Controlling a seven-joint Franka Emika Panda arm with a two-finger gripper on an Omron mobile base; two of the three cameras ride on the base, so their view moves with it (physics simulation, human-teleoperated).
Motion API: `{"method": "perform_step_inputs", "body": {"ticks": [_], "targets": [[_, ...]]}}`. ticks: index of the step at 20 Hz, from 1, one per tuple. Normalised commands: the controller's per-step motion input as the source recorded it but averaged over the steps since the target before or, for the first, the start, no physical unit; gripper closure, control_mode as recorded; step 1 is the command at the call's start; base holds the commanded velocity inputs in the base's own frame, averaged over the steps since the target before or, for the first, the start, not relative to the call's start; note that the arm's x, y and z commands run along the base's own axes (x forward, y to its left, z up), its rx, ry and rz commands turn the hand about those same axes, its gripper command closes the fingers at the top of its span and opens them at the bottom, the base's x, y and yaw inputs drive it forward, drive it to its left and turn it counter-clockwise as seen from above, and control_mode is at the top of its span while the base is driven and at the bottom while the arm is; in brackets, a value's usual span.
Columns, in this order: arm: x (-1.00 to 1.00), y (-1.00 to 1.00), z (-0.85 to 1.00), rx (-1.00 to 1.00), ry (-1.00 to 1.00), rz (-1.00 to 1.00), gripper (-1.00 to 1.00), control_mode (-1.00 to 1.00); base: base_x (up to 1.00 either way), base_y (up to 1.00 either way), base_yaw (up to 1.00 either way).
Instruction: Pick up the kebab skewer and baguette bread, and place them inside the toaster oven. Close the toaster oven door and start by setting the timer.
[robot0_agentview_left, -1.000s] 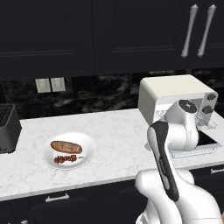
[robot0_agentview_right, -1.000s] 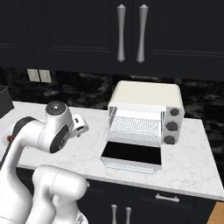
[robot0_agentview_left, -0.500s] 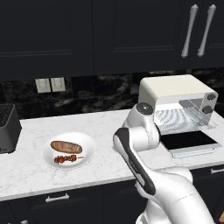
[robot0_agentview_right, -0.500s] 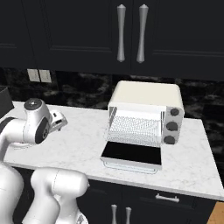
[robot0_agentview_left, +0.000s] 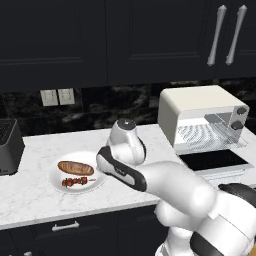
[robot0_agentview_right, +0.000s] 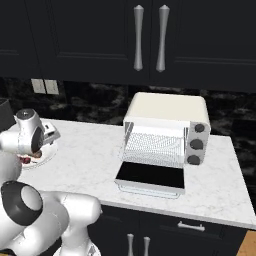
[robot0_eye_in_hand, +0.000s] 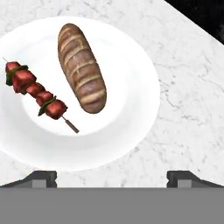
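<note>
Counter: one white marble counter, running from the black toaster at its left end to the oven at its right end.
Plate: one round white plate, on the left part of the counter, near the front edge, just right of the black toaster.
Bread: one golden-brown loaf with pale score lines, lying flat on the plate; in the left base view it is on the back half of the plate.
Skewer: one thin stick with red meat chunks and bits of green, flat on the same plate, just beside the bread and not touching it; it lies on the front half, towards the counter's front edge.
Oven: one cream-white toaster oven at the right part of the counter, against the back wall, well apart from the plate.
Oven door: one dark glass door, dropped fully open and lying flat towards the counter's front edge; one wire rack shows inside.
Knobs: three dark knobs in a column on the right of the oven front.
Black toaster: one, at the left end of the counter.
Wall sockets: two pale plates side by side on the dark back wall above the counter.
Cupboard handles: two silver bars on the dark cupboards above the oven.
Gripper: one, fingers spread wide with nothing between them, above the plate's edge, touching neither food item.
</note>
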Motion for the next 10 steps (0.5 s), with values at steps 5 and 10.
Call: {"method": "perform_step_inputs", "body": {"ticks": [5,10], "targets": [[0.44,0.93,-0.04,-0.03,0.17,0.00,-1.00,-1.00,0.00,0.00,0.00],[0.16,0.31,-0.46,-0.09,0.21,0.00,-1.00,-1.00,0.00,0.00,0.00]]}}
